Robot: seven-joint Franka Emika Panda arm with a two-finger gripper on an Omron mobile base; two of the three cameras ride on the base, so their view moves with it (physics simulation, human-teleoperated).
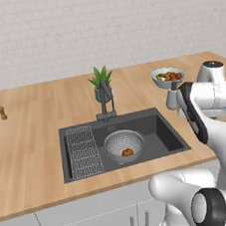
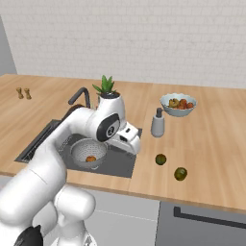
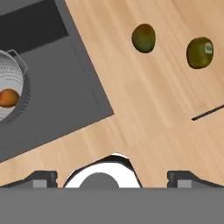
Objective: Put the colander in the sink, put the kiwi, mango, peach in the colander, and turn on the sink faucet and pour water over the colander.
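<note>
Grey and full of holes, the colander [image 1: 123,145] stood in the sink [image 1: 168,137] with the peach [image 1: 127,152] inside it, in front of the faucet [image 1: 106,104]. On the counter [image 2: 211,144] right of the sink, two greenish fruits [image 3: 144,37] lay near each other. The gripper [image 3: 112,177] hung empty above the counter by the sink's corner, jaws spread wide.

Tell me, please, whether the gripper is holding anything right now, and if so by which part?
Nothing is held. The gripper is open over bare counter beside the sink, with nothing between its fingertips; the peach already lies in the colander.
</note>
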